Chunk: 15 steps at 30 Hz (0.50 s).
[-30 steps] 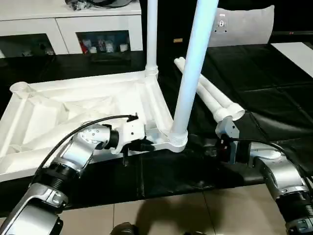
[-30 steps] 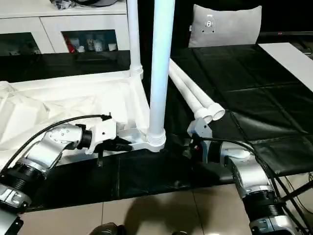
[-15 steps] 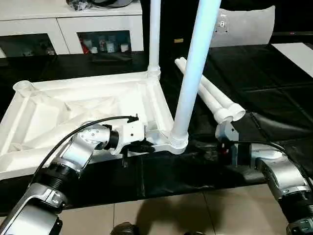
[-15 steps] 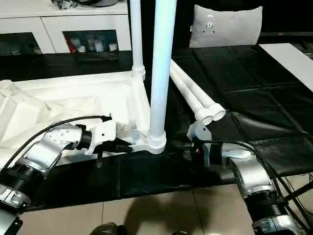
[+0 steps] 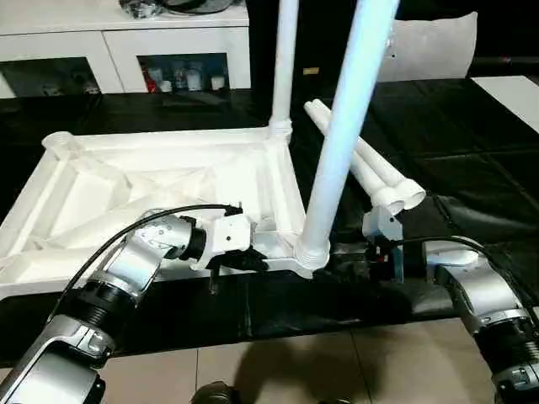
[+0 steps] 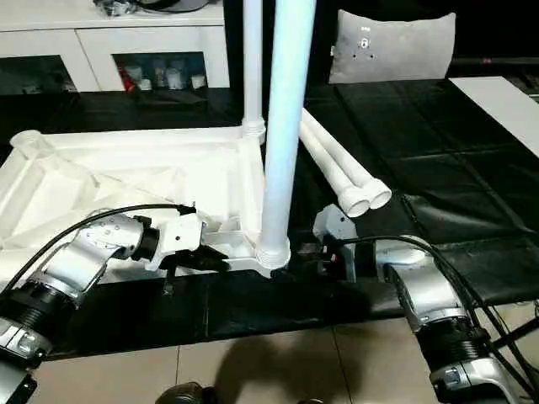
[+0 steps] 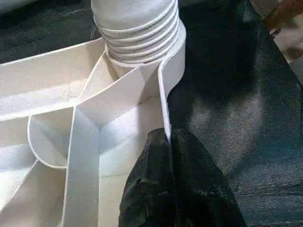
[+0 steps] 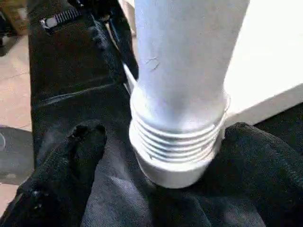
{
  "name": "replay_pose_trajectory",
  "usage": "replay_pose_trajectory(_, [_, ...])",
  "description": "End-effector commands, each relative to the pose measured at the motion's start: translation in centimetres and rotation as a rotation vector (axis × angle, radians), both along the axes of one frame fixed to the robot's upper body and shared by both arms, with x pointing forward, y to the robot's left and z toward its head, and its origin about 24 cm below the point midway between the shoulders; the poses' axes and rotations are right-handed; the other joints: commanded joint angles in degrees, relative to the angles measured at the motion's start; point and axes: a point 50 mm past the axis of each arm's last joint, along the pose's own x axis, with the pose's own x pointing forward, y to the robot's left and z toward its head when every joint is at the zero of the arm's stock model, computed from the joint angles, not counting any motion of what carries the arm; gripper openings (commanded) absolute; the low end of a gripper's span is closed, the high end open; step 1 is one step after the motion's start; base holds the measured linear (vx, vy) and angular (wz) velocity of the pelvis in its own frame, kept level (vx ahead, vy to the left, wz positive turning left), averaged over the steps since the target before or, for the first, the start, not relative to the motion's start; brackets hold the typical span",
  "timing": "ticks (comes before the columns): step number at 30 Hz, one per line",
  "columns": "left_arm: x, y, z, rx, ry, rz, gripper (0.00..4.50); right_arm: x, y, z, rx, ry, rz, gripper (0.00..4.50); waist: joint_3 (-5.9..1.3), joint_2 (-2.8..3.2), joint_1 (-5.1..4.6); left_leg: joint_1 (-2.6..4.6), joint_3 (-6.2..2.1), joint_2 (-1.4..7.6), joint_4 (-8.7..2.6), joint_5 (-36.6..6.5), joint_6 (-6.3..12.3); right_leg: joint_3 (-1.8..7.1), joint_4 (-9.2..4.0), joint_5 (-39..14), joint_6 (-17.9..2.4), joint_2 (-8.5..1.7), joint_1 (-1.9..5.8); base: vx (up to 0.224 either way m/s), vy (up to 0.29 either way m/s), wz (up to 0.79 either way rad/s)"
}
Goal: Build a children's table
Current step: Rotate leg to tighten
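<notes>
Left hand (image 7: pixel 169 142) is pinching the tabletop (image 5: pixel 168 181) rim steady while the released right hand (image 8: pixel 156 179) is straddling the near leg (image 5: pixel 337 143); close squarely above its threads.

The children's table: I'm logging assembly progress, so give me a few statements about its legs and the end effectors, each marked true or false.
1. Two legs stand upright in corner sockets of the upturned table top. True: the near leg and the far leg.
2. All four legs are fitted. False: two loose legs lie side by side on the black sheet.
3. The left end effector is shut on the top's thin rim wall beside the near leg's socket. True.
4. The right end effector is clamped shut around the near leg's ribbed base. False: its fingers stand wide open on either side of it.
5. The far left corner socket holds a leg. False: it is empty.
</notes>
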Motion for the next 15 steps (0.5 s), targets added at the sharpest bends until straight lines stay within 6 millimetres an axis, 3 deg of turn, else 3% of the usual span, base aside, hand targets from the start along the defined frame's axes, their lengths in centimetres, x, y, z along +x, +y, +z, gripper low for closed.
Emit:
replay_pose_trajectory(1, [-0.7,-0.7,-0.4,0.041,0.013,-0.084,0.0,0.2,0.2,0.1,0.0,0.001,0.008,4.3,-4.52,-0.36,-0.23,1.63,-1.64,4.08,-3.85,-13.3,1.92,2.59,-3.71,-14.2,-12.4,-4.54,2.17,0.0,0.0,0.0])
replay_pose_trajectory(15, [-0.9,-0.7,-0.5,0.049,0.016,-0.092,0.0,1.5,1.4,0.2,0.031,-0.043,-0.022,3.05,-4.6,-0.17,0.04,1.66,-1.62,4.02,-3.8,-13.8,1.23,2.58,-3.55,-13.6,-12.8,-4.57,2.15,0.0,0.0,0.0])
